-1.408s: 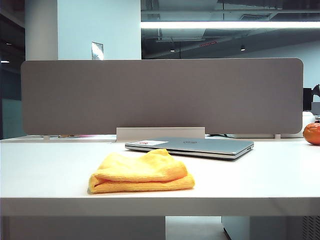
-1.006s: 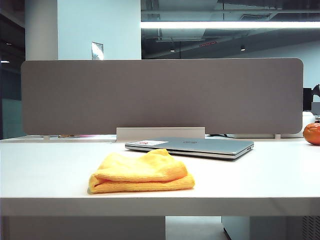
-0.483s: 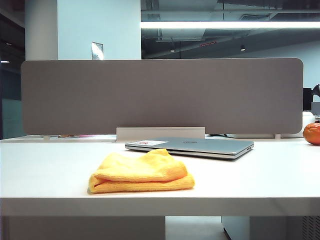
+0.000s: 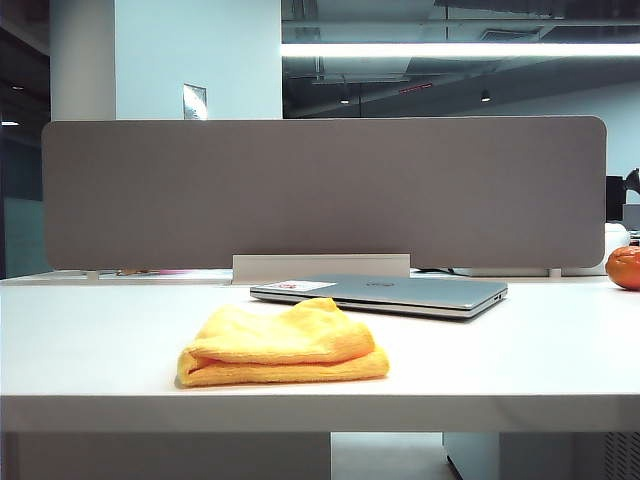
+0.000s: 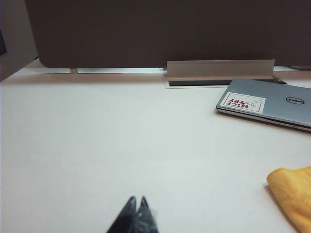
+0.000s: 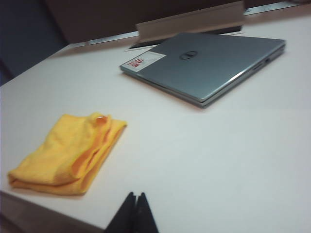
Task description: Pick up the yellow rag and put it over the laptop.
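The yellow rag (image 4: 285, 345) lies bunched on the white table near its front edge; it also shows as the yellow rag (image 6: 68, 153) in the right wrist view and as a corner of the rag (image 5: 294, 194) in the left wrist view. Behind it rests the closed silver-grey laptop (image 4: 385, 293), with a white-and-red sticker at one corner, also seen as the laptop (image 6: 209, 65) and the laptop (image 5: 272, 104). My left gripper (image 5: 137, 200) is shut and holds nothing, well short of the rag. My right gripper (image 6: 135, 195) is shut and holds nothing, near the table's front edge beside the rag. Neither arm shows in the exterior view.
A grey divider panel (image 4: 320, 190) stands along the table's far edge, with a pale cable tray (image 4: 320, 266) at its foot behind the laptop. A round orange object (image 4: 625, 267) sits at the far right.
Nothing has moved in the exterior view; the rag and the laptop lie as before.
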Robot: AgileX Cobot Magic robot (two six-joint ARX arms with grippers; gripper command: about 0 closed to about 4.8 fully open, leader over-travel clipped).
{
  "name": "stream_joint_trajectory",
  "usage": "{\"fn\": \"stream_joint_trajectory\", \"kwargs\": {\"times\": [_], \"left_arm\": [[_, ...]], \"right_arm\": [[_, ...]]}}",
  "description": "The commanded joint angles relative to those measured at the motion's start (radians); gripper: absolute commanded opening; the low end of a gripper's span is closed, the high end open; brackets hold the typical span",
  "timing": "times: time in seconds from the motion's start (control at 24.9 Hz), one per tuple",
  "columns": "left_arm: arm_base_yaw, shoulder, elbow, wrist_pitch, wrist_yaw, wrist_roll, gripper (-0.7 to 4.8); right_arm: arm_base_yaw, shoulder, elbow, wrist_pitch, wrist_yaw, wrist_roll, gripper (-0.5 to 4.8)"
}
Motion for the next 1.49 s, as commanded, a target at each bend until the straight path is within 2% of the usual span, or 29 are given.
{"fn": "stream_joint_trajectory", "kwargs": {"times": [0.04,0.32,0.44,0.52,0.76,0.89,1.01,1.09,1.17,1.29,1.37,1.49], "left_arm": [[0.002,0.001,0.003,0.013,0.003,0.001,-0.06],[0.002,0.001,0.005,0.015,0.005,-0.001,-0.06],[0.002,0.001,0.006,0.022,0.008,-0.034,-0.06],[0.002,0.001,0.019,0.021,0.042,-0.094,-0.06],[0.002,0.057,0.109,0.016,0.098,-0.097,-0.06],[0.002,0.174,0.186,0.020,0.122,-0.097,-0.06],[0.001,0.349,0.270,0.059,0.246,-0.100,-0.06],[0.000,0.460,0.316,0.071,0.301,-0.148,-0.06],[-0.021,0.568,0.356,0.073,0.300,-0.196,-0.06],[-0.069,0.675,0.392,0.073,0.294,-0.205,-0.06],[-0.132,0.776,0.421,0.076,0.281,-0.205,-0.06],[-0.222,0.899,0.453,0.076,0.207,-0.206,-0.05]], "right_arm": [[0.000,-0.001,-0.006,0.022,-0.056,0.005,0.00],[0.000,-0.001,-0.006,0.029,-0.198,0.032,0.00],[0.000,-0.001,-0.006,0.029,-0.238,0.038,-0.01],[0.000,-0.001,-0.006,0.029,-0.239,0.039,-0.01],[0.001,-0.001,-0.006,0.029,-0.239,0.038,-0.01],[0.000,-0.001,-0.006,0.029,-0.235,0.038,0.00],[0.000,-0.001,-0.006,0.029,-0.233,0.038,-0.01],[0.000,0.000,-0.006,0.029,-0.231,0.038,-0.01],[0.000,-0.001,-0.006,0.029,-0.231,0.038,-0.01],[0.000,-0.001,-0.006,0.029,-0.232,0.038,0.00],[0.000,-0.001,-0.006,0.029,-0.229,0.038,-0.01],[0.000,-0.001,-0.006,0.029,-0.229,0.038,0.00]]}}
